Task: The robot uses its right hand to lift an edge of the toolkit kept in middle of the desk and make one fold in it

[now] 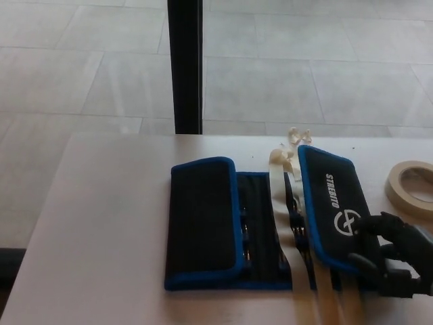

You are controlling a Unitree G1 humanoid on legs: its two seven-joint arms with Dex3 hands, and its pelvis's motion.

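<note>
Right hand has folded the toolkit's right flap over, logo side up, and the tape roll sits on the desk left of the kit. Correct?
Not quite. The head view shows the tape roll on the desk to the right of the toolkit, not the left. The rest holds: the right hand rests on the folded right flap, whose white logo faces up.
</note>
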